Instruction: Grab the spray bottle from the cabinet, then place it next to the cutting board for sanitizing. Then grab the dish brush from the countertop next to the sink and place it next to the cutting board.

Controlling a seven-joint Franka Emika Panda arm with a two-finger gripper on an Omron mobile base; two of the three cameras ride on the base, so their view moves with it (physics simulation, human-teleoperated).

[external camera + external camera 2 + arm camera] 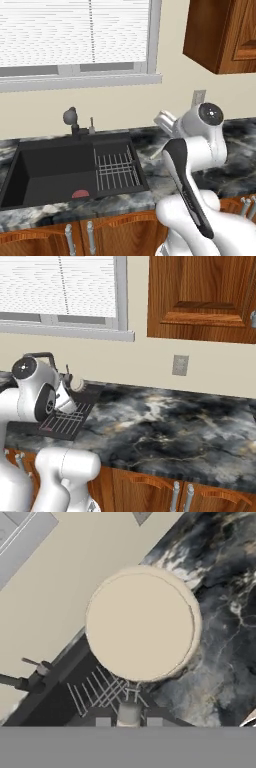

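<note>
Beige round-headed dish brush (142, 624) is clamped upright in the gripper (128, 722) above the countertop (170, 426) beside the sink (60, 167); placement by the cutting board is judged outstanding

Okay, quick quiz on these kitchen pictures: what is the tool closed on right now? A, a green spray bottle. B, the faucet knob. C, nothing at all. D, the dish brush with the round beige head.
D: in the hand view the tool is shut on the thin handle of the dish brush, whose round beige head sits just ahead of the fingertips, over the sink rack edge and the countertop.
</note>
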